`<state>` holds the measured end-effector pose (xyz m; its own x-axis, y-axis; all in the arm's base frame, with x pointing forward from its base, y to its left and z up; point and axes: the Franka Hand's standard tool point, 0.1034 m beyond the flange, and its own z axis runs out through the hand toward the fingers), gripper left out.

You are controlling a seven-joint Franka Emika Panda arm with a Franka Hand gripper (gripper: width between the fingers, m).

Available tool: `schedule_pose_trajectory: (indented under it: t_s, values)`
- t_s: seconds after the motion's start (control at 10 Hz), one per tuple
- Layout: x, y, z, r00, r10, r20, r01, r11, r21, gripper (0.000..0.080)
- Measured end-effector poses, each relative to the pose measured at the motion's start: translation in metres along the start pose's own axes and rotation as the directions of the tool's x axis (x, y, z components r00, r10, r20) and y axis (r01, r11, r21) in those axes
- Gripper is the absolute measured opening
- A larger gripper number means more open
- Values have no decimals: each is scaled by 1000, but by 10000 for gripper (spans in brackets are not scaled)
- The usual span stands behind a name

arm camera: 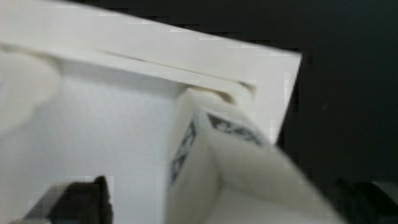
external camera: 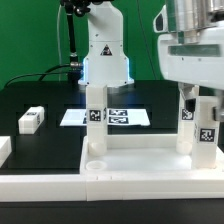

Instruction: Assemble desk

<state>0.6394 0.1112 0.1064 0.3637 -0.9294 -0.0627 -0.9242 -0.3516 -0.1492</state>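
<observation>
At the table's (external camera: 45, 98) front, you see the top (external camera: 140, 160) lying rim-up | gripper (external camera: 196, 90) low over its end on the exterior view's right; it is open, not clamped | upright legs (external camera: 97, 118) standing on the top | spare leg (external camera: 32, 120) lying well apart, toward the exterior view's left.

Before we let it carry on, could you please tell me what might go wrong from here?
1. The gripper is low around one upright leg, the front one at the desk top's right end; another stands apart at the back corner. Working on one may nudge the other.
2. The wrist view is blurred, so a leg's seating in its socket cannot be confirmed. A tilted leg might jam or topple.
</observation>
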Motion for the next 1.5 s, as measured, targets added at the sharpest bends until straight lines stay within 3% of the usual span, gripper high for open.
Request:
schedule_pose_trajectory:
  t_s: [0.2,0.5,0.8,0.9,1.0,1.1,1.2,1.3,1.4,1.5]
  values:
    - [2,2,3,994,-108,-10,108,994,5,642]
    - [6,3,2,920,-392,-26,392,920,-17,649]
    - [-5,-3,5,650,-759,-26,757,650,-67,649]
    - [-3,-2,5,656,-754,-27,751,656,-67,649]
    - [-3,-2,5,668,-743,-28,741,669,-67,537]
    - [-3,-2,5,682,-731,-29,728,682,-67,537]
    - [-3,-2,5,694,-720,-30,717,694,-66,371]
    - [-1,-1,6,741,-671,-34,668,741,-67,371]
    - [0,-1,6,776,-630,-37,627,776,-66,291]
    - [0,0,6,815,-578,-42,575,816,-64,291]
